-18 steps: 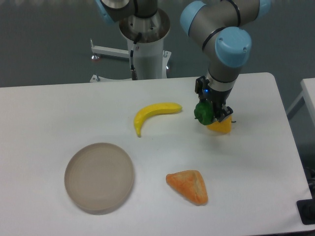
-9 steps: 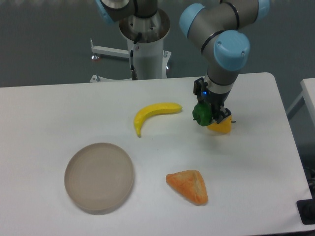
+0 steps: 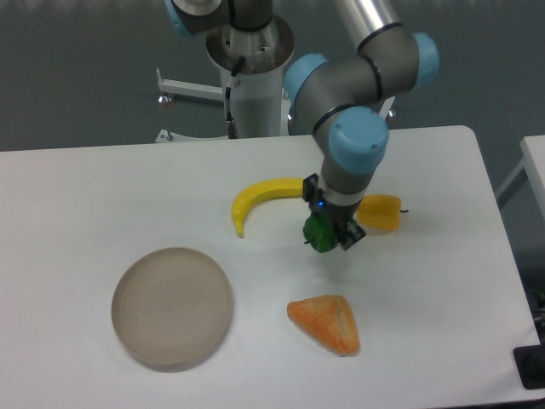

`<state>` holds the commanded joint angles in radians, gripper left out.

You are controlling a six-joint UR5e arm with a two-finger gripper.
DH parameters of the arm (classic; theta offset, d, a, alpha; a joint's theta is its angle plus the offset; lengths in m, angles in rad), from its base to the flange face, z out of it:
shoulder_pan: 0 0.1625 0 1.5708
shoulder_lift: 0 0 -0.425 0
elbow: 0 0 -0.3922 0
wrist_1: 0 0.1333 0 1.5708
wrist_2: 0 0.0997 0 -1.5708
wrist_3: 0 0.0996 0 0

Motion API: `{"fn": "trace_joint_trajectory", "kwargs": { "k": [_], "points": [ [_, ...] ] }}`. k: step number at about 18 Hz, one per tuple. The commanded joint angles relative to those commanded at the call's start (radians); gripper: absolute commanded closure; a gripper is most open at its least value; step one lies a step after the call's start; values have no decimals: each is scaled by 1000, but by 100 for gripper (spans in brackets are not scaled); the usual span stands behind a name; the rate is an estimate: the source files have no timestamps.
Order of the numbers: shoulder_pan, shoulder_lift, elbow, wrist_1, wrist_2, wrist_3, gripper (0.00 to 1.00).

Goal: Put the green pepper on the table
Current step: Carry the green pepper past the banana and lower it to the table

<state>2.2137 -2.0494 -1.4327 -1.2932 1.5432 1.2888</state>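
On the smooth white table, a round beige plate, a curved banana, then the gripper clamping the glossy, lumpy green pepper, above the table beside a yellow-orange pepper.

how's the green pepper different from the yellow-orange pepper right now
The green pepper is dark green; the yellow-orange pepper is yellow-orange. The green pepper is clamped in the pincer, while the yellow-orange pepper lies free on the table. The green pepper is partly hidden by the pincer; the yellow-orange pepper by the arm. Both are small, glossy and similar in size.
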Motion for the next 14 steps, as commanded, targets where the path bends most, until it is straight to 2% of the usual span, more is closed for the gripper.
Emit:
{"fn": "trace_joint_trajectory", "kwargs": {
  "k": [4, 7, 9, 10, 12, 13, 14],
  "points": [
    [-46, -40, 0, 54, -2, -94, 92],
    [-63, -64, 0, 58, -8, -117, 84],
    [-65, -69, -6, 63, -9, -114, 73],
    [-65, -69, -17, 66, -12, -105, 61],
    [-65, -64, -25, 69, -12, -103, 48],
    [-65, -63, -26, 68, -12, -103, 33],
    [-65, -60, -28, 69, -11, -105, 0]
  ]
}}
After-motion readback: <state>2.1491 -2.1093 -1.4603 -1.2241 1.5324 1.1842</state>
